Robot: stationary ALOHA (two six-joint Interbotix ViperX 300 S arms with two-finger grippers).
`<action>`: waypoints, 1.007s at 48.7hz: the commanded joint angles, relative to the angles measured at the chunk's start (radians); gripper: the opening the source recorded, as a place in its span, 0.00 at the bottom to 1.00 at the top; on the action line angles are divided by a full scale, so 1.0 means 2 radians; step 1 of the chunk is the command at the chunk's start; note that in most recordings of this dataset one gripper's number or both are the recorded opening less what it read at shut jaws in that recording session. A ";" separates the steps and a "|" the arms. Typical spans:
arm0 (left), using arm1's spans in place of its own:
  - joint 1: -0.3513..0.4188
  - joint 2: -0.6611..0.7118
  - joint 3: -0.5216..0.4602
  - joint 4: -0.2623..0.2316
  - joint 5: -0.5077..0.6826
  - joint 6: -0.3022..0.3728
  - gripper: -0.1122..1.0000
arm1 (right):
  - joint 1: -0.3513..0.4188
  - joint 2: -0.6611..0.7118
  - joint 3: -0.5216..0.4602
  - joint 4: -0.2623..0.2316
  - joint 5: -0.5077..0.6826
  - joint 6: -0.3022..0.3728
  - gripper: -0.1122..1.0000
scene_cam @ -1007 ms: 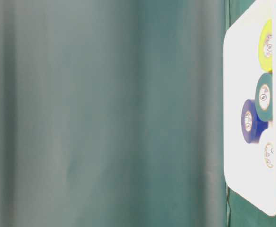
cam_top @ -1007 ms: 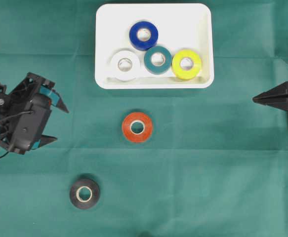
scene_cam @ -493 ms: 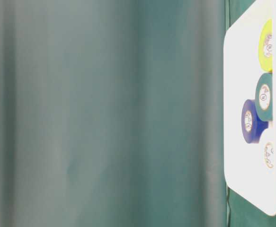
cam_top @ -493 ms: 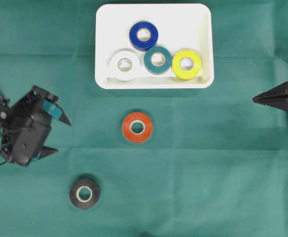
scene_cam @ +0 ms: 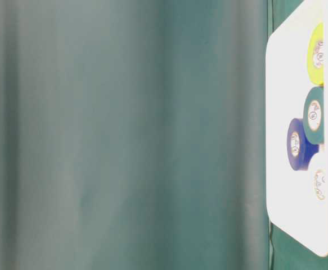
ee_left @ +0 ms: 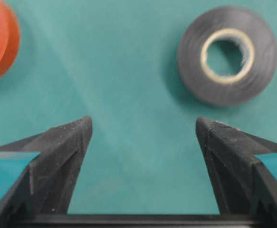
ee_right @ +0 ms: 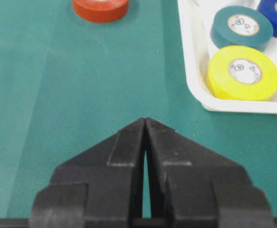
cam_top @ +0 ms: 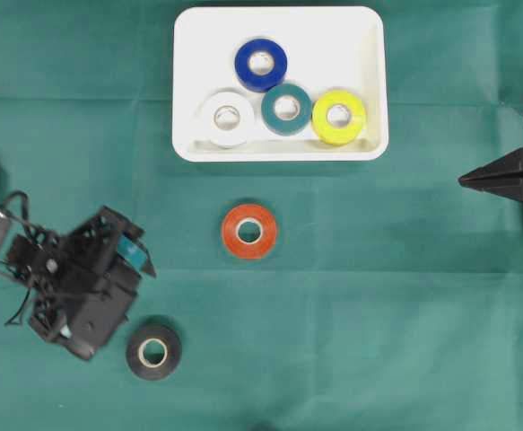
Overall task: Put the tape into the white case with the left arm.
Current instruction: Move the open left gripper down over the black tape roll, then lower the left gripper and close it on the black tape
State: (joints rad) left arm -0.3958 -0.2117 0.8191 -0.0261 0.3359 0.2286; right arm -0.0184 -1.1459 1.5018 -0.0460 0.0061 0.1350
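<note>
So four rolls already sit in the case (cam_top: 279,27), while the orange roll (cam_top: 249,232) and black roll (cam_top: 153,352) lie outside below it, the left gripper (cam_top: 128,296) wide open and empty just beside the black one.

I see a green cloth (cam_top: 405,296) covering the whole table, creased in faint straight fold lines, evenly lit, with soft shadows.

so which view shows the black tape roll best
The left wrist view: the black tape roll fills the upper right, close up, lying flat ahead of the open left fingers. The overhead view shows it whole but small, beside the left gripper. The table-level and right wrist views miss it.
</note>
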 commanded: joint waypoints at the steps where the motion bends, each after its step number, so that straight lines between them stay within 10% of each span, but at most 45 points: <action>1: -0.008 0.012 -0.024 -0.002 -0.005 -0.001 0.90 | -0.002 0.002 -0.007 -0.001 -0.005 0.001 0.02; 49: -0.030 0.127 -0.076 -0.002 -0.044 -0.001 0.90 | -0.002 0.002 -0.007 -0.001 -0.005 0.001 0.02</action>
State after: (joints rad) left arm -0.4510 0.0414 0.6872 -0.0276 0.2654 0.2270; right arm -0.0199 -1.1459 1.5018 -0.0460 0.0061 0.1350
